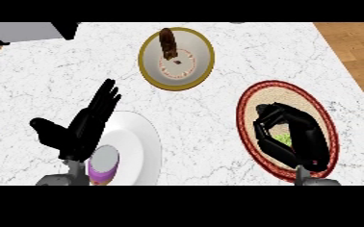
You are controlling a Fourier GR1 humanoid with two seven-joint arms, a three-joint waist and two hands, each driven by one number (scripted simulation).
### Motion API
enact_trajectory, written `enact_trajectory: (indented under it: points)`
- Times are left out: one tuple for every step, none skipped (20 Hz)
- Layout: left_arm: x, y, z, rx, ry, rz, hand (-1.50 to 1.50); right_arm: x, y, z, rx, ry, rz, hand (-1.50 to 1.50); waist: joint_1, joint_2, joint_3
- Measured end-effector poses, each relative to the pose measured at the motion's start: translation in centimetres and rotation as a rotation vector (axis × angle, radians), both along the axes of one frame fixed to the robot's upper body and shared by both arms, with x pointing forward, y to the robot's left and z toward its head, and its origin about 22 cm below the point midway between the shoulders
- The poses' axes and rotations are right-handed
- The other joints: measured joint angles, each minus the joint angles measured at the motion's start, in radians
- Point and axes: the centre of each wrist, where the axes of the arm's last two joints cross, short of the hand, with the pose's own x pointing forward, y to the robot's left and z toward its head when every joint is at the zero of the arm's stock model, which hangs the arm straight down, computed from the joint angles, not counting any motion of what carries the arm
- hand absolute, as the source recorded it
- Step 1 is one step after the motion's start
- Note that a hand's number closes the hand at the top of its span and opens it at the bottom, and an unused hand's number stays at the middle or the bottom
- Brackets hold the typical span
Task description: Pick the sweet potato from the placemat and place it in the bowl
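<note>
The sweet potato [168,44] leans on the rim of the bowl [201,72]. The right hand [293,135] curls empty over the placemat [249,98]. The left hand [84,124] rests open by a white plate [141,139] with a purple cup [104,166].

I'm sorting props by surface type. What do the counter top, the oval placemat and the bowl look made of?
Counter top: white marble or similar stone, judging by its thin grey veins. Placemat: probably woven fibre, tan with a dark red braided-looking rim, matte. Bowl: likely glazed ceramic, with a smooth white inside and mustard-yellow rim.
</note>
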Motion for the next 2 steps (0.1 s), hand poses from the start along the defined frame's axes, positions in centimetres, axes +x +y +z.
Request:
enact_trajectory:
  points:
    - [0.0, 0.2, 0.0, 0.001, 0.0, 0.005, 0.0, -1.8, -0.5, -0.7, -0.008, 0.015, 0.007, 1.5, -0.003, 0.001, 0.0]
    - [-0.1, 0.1, 0.1, 0.0, 0.0, 0.004, 0.0, -3.7, -1.1, -1.4, -0.02, 0.034, 0.02, 1.5, -0.003, 0.002, 0.0]
